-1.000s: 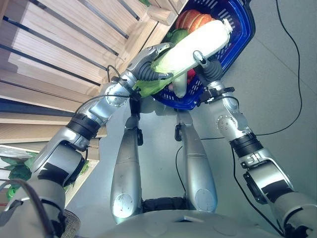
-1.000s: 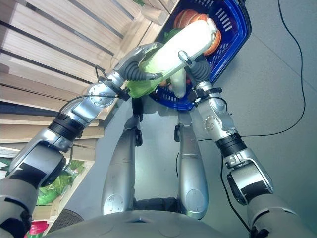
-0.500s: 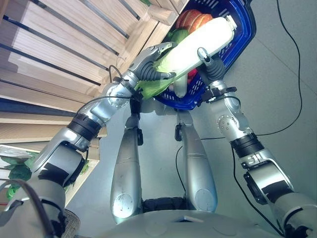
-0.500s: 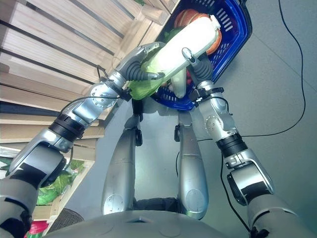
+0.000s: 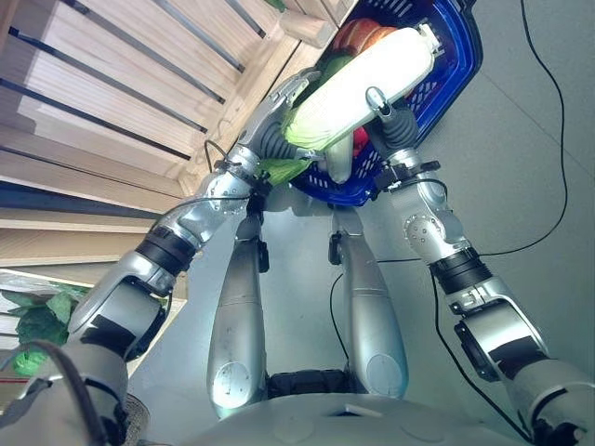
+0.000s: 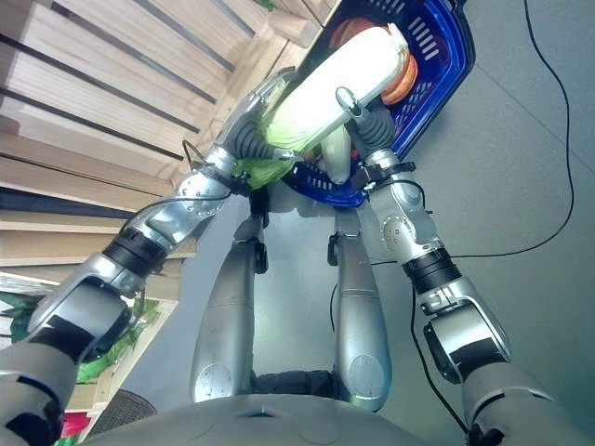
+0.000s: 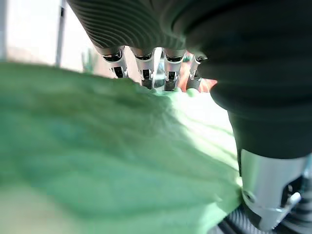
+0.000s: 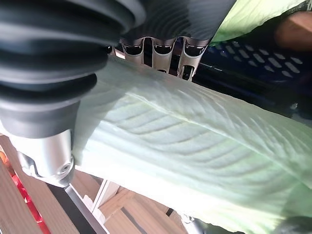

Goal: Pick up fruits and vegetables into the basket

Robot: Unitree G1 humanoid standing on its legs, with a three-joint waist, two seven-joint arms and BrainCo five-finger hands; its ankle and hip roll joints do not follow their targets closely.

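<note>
Napa cabbage [image 5: 358, 84] hangs over the blue basket [image 5: 446, 79], above a pumpkin [image 6: 402, 82]; left hand [image 5: 279, 116] has opened around the leafy end; right hand [image 5: 386, 116] clasps its middle; wooden crates [image 5: 112, 84] stand alongside.

A grey floor [image 5: 521, 158] is seen beneath the scene, and a blue plastic basket [image 5: 456, 70] is set directly on it toward twelve o'clock. An orange pumpkin-like vegetable [image 5: 358, 35] and other produce are held inside the basket. At about ten o'clock a wooden slatted rack [image 5: 121, 84] is stood on the floor, touching or just beside the basket's near corner. Leafy greens [image 5: 37, 325] are kept on a low shelf of the rack at about eight o'clock.
</note>
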